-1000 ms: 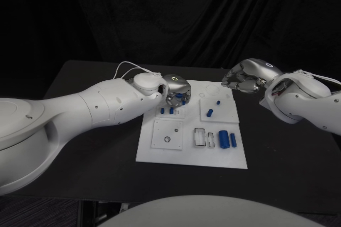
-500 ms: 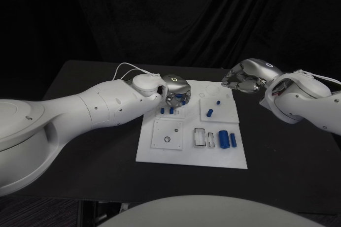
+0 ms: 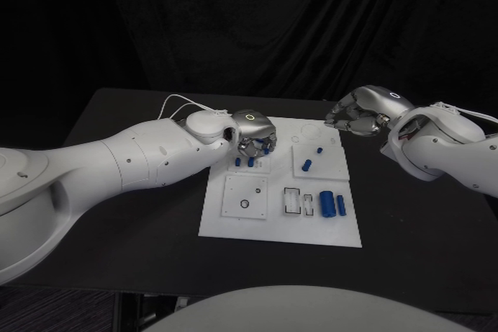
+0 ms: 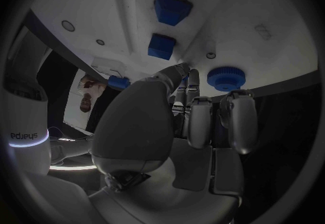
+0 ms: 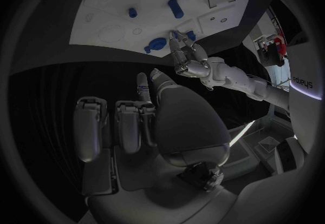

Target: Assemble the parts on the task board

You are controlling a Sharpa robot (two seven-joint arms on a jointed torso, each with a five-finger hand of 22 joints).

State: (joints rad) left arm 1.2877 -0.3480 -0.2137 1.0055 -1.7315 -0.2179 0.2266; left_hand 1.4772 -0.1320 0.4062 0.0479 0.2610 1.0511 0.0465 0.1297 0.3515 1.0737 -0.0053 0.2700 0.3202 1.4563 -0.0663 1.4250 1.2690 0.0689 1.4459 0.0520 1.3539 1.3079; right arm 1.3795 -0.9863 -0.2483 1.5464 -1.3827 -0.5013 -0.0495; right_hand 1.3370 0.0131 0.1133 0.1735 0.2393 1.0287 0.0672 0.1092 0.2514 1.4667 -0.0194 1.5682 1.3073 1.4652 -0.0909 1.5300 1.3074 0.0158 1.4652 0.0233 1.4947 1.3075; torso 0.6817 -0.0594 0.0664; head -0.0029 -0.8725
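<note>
The white task board lies in the middle of the table. My left hand hovers low over its far left part, fingers pointing down and just closed on a blue gear. Two blue blocks stand just in front of that hand. My right hand hangs past the board's far right corner, fingers curled in on nothing. In the right wrist view the left hand is at the gear.
A blue peg and a smaller blue piece stand right of centre. Two blue cylinders lie near the right edge beside white slots. The black table spreads around the board.
My left hand has turned a little and shifted slightly toward the board's far left; its fingers have now closed on the gear. The right hand has not moved.
</note>
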